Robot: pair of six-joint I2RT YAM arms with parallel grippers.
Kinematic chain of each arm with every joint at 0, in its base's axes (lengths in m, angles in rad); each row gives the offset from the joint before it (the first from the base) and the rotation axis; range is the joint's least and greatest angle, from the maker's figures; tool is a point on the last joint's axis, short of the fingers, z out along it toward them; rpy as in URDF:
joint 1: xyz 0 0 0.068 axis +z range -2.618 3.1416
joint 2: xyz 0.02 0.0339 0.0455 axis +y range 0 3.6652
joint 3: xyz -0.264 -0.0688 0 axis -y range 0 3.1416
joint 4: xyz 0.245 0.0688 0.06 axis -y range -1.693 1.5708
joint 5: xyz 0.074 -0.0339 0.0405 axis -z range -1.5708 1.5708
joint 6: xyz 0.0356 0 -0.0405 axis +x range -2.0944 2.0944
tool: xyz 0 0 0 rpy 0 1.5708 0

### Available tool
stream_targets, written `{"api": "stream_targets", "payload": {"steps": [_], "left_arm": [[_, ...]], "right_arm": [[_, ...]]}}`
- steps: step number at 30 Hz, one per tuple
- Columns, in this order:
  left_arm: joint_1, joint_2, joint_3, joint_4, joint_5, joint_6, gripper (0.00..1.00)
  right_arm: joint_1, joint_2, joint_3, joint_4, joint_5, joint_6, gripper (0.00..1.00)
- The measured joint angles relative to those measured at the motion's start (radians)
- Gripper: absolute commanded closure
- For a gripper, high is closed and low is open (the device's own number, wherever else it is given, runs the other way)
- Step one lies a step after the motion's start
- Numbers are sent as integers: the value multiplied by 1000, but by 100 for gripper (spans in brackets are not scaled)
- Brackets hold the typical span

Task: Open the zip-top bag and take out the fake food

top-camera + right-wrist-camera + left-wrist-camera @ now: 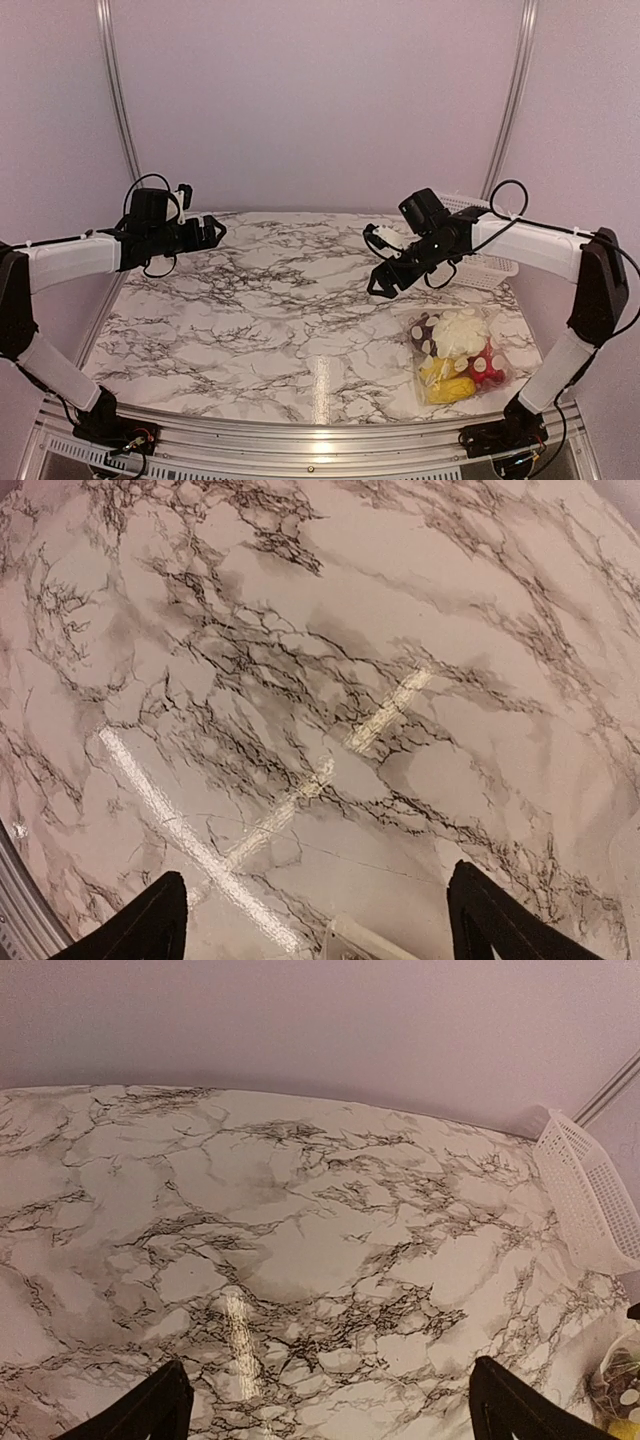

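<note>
The zip-top bag [456, 356] lies flat on the marble table at the front right, clear and crinkly. The fake food is inside it: purple grapes [422, 331], a cream-white lumpy piece [461, 329], red white-spotted pieces [488, 366] and yellow pieces [446, 386]. My right gripper [384, 272] hovers open and empty above the table, up and left of the bag; its wrist view shows the gripper [315, 932] over bare marble. My left gripper [214, 231] is open and empty at the far left, high over the table. A corner of the bag [622, 1392] shows in the left wrist view.
A white lattice basket [484, 262] stands at the back right, partly behind my right arm; it also shows in the left wrist view [592, 1200]. A pale strip [372, 946] that I cannot identify shows at the bottom of the right wrist view. Walls close in at the back.
</note>
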Motion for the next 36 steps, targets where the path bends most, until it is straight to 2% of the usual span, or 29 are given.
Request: {"api": "stream_targets", "payload": {"steps": [13, 19, 23, 27, 31, 36], "left_arm": [[-3, 23, -1, -7, 17, 17, 1], [-3, 32, -1, -8, 21, 21, 1], [-3, 37, 0, -8, 27, 21, 1], [-3, 43, 0, -8, 32, 21, 1], [-3, 50, 0, -8, 34, 21, 1], [-3, 51, 0, -8, 34, 21, 1]], "right_arm": [[33, 158, 60, -220, 173, -27, 18], [48, 181, 60, -273, 239, -26, 25], [61, 201, 60, -283, 278, -27, 37], [68, 225, 60, -285, 307, -26, 55], [80, 253, 72, -290, 335, -24, 99], [95, 284, 118, -299, 362, -7, 100]]}}
